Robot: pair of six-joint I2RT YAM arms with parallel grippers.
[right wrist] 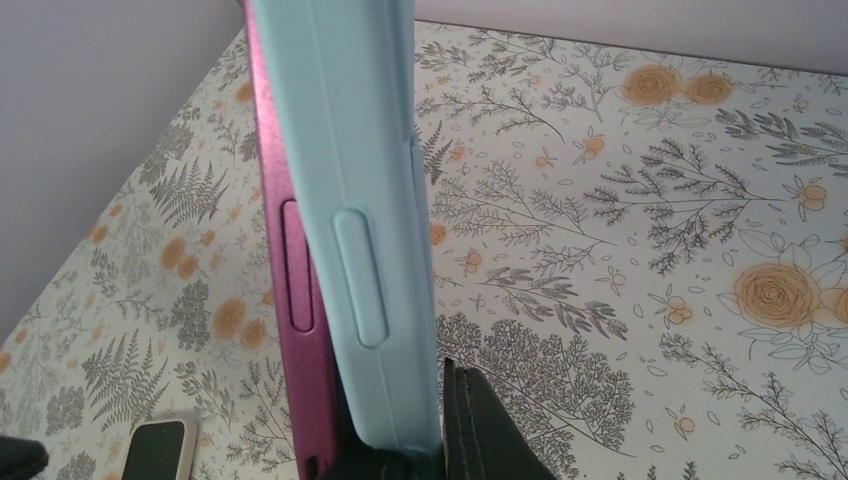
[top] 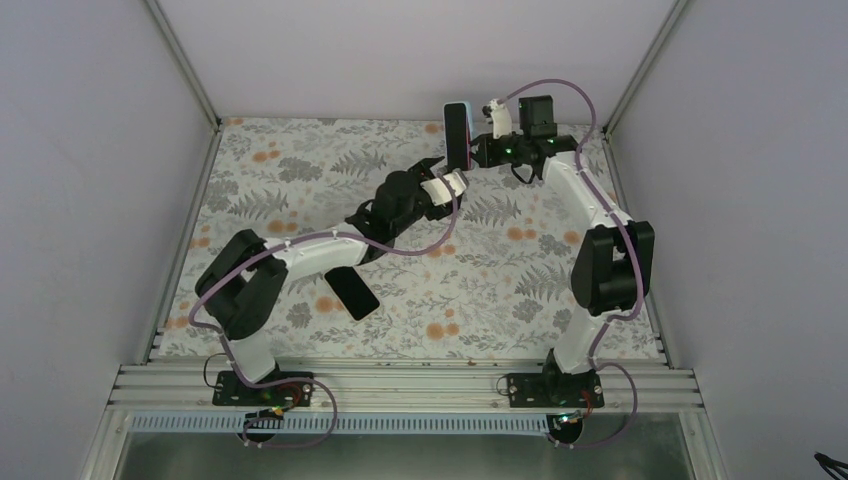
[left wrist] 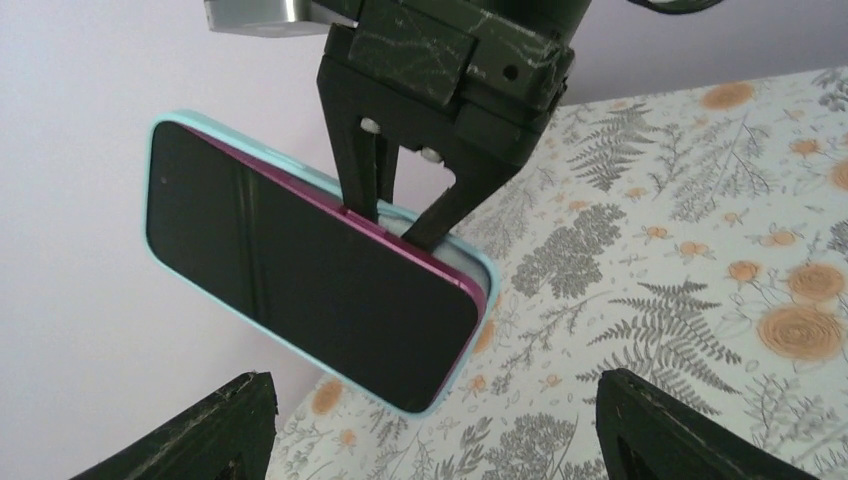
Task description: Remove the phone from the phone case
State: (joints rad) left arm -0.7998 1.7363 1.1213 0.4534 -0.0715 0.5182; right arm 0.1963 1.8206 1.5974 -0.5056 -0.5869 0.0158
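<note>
The phone point(left wrist: 300, 270), magenta with a black screen, sits in a light blue case point(left wrist: 470, 262). It is held on edge in the air at the back of the table point(top: 458, 135). My right gripper point(top: 478, 150) is shut on the case's long side, and the phone's edge stands partly out of the case there point(right wrist: 290, 300). The case wall point(right wrist: 370, 200) sits between the right fingers point(right wrist: 480, 430). My left gripper point(top: 452, 183) is wide open and empty just below the phone, with its fingertips point(left wrist: 230, 420) on either side without touching it.
A second dark phone point(top: 355, 293) lies flat on the floral table cover point(top: 520, 290) beside the left arm. It also shows in the right wrist view point(right wrist: 155, 450). White walls and metal posts close in the back and sides.
</note>
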